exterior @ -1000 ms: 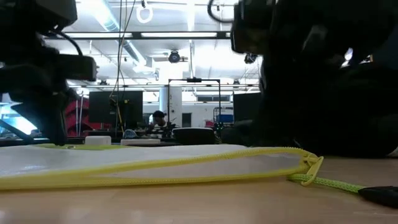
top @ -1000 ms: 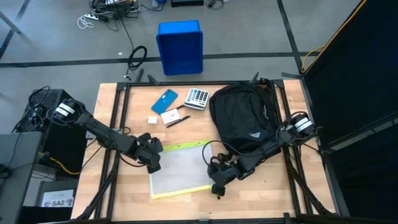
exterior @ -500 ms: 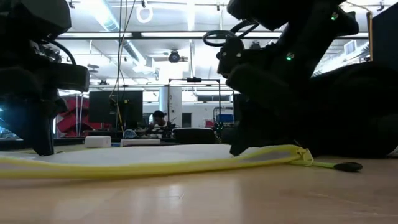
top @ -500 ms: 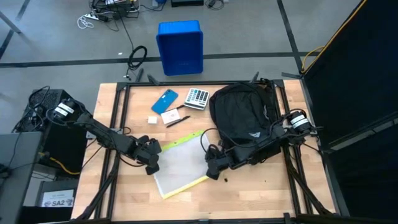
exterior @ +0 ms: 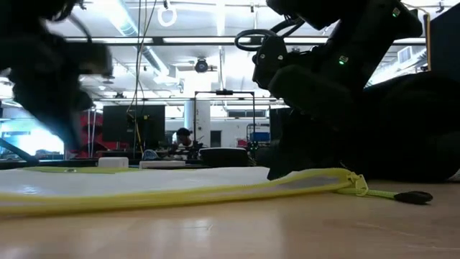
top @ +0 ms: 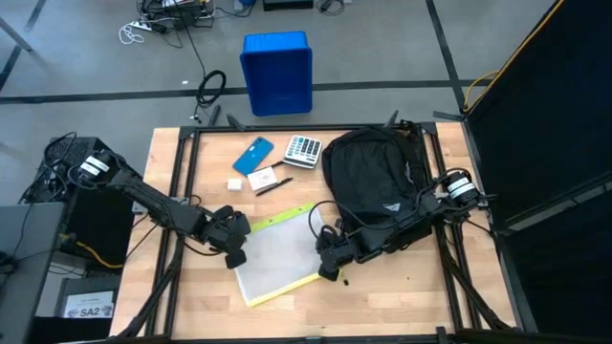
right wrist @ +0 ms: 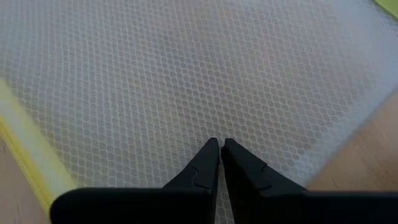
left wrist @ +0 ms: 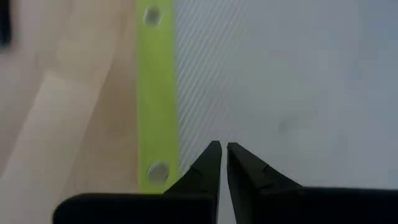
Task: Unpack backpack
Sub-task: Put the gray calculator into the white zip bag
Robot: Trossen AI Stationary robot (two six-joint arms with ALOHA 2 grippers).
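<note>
Since half a second ago little has changed: the mesh pouch [top: 278,260] keeps its tilt on the worktop [top: 402,296] at lower centre of the high view, though a full second back it lay squarer to the worktop's edge and lower in the frame. The left gripper [top: 232,251] is moving above the pouch's left edge, the right gripper [top: 326,264] rests at its right edge; both sets of jaws are closed, and each wrist view shows them pressed together right over the pouch, whether pinching the mesh cannot be told. The backpack [top: 375,182] lies at upper right of the worktop.

Only the high view shows the calculator [top: 303,150], the blue phone [top: 252,155] and the blue bin [top: 276,72] on the floor. The low view shows the zipper pull [exterior: 413,196] trailing at lower right.
</note>
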